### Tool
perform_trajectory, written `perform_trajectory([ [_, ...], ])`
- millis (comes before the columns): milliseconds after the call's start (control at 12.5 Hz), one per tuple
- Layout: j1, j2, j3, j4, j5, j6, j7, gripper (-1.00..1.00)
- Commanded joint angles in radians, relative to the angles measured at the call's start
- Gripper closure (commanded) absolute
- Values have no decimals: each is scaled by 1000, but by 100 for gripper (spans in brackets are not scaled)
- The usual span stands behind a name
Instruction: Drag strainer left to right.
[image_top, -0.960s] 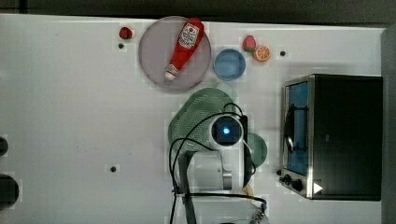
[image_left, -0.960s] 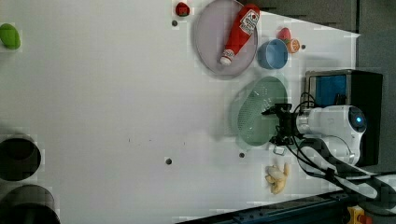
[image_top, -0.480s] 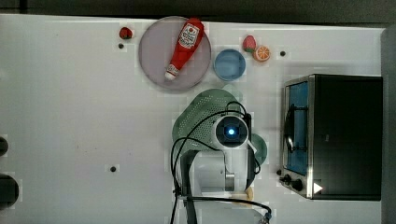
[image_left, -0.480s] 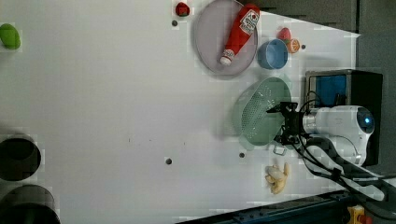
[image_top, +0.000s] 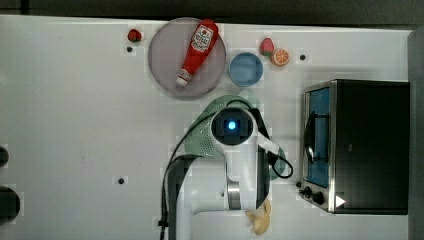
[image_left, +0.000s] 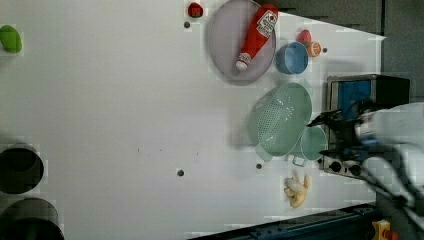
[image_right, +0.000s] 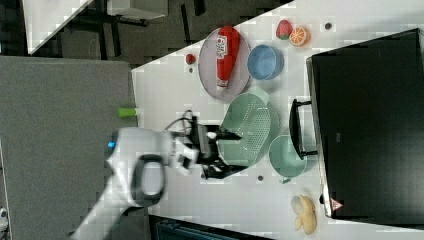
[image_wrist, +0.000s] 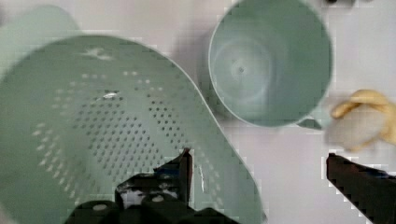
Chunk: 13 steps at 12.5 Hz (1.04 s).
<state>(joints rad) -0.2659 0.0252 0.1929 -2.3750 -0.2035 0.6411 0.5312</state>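
Gripper (image_wrist: 257, 163) jaws wide apart, raised above the strainer (image_left: 282, 120) rim: one finger over the perforated bowl, the other outside over bare table (image_top: 75, 125). Strainer sits mid-table, just below the grey plate (image_top: 165, 55) in the top view, green mug (image_left: 313, 143) touching its far side, toaster oven (image_top: 360, 145) just beyond toward the top view's right. Wide open table on the top view's left. Versus a second ago, arm head risen, still over the strainer; strainer unmoved.

In the top view, the arm (image_top: 235, 150) hides most of the strainer (image_top: 197, 137).
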Motion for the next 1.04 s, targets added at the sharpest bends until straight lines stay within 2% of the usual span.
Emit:
perform_trajectory([
  [80, 21, -156, -12, 173, 171, -207, -300, -100],
  [160, 21, -201, -19, 221, 248, -305, -379, -100],
  [240, 21, -241, -27, 272, 277, -394, -448, -100],
  [560, 21, -320, -33, 441, 228, -664, -492, -100],
  [720, 21, -321, -42, 484, 235, -697, -501, -100],
  [1040, 21, -320, -56, 494, 233, -696, -536, -100],
])
